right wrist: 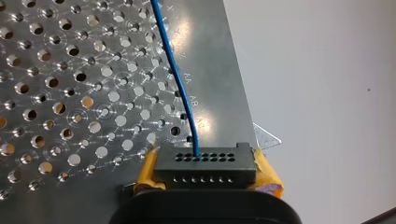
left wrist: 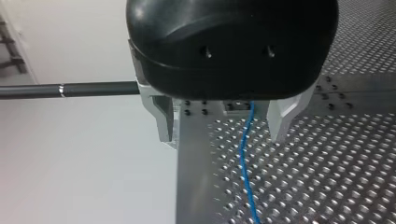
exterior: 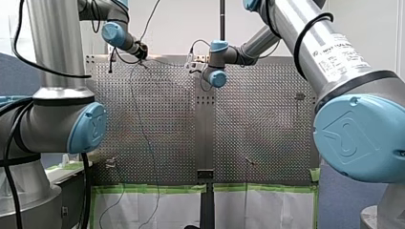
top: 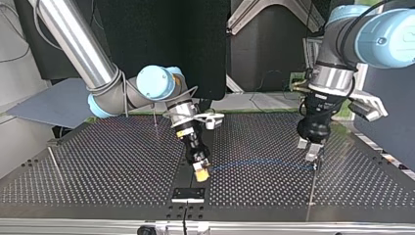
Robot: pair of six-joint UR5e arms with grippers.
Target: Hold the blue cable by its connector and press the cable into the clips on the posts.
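Note:
A thin blue cable lies stretched over the perforated table between my two grippers. Its black connector sits clamped between the yellow pads of my right gripper, which is shut on it near the table's middle seam. The cable leaves the connector's top row of holes. My left gripper hovers low over the cable's other end at the top view's right. Its metal fingers stand apart, and the cable runs loose between them. A thin dark post stands just beside this gripper.
More thin posts stand at the top view's left and behind my right arm. A black bracket sits on the seam at the table's near edge. In the left wrist view a dark rod passes beside the gripper's body.

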